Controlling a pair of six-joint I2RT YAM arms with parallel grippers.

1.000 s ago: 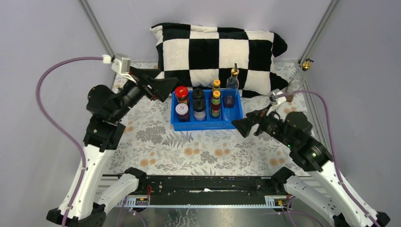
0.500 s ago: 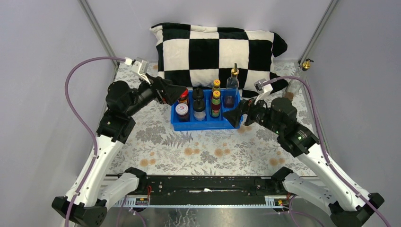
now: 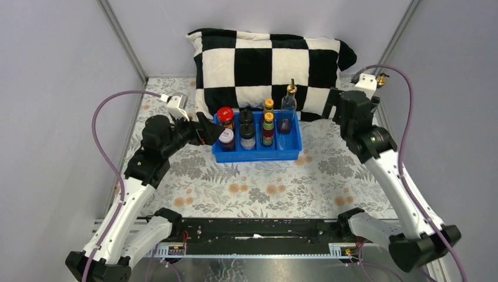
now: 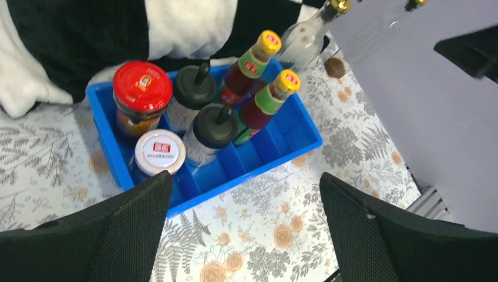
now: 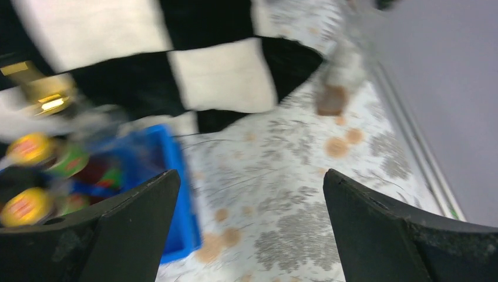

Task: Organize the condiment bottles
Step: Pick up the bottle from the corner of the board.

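The blue tray [image 3: 293, 154] holds a red-lidded jar [image 3: 225, 114], a white-lidded jar [image 3: 226, 137], two black-capped jars [image 3: 247, 133] and two yellow-capped bottles [image 3: 268, 121]. A gold-spouted glass bottle [image 3: 288, 106] stands in its right end. Another gold-spouted bottle [image 4: 376, 35] stands on the cloth by the right wall and shows blurred in the right wrist view [image 5: 340, 73]. My left gripper [image 3: 205, 128] is open beside the tray's left end, with nothing between its fingers [image 4: 245, 179]. My right gripper [image 3: 333, 103] is open and empty at the back right [image 5: 251, 176], between tray and wall bottle.
A black-and-white checked pillow [image 3: 270, 59] lies along the back, just behind the tray. Grey walls with metal frame rails [image 3: 392, 41] close in both sides. The flowered cloth [image 3: 258, 185] covers the table in front of the tray.
The left gripper came forward and down to the tray's left end. The right arm swung from the tray's front right corner back toward the right wall. Both stayed open.
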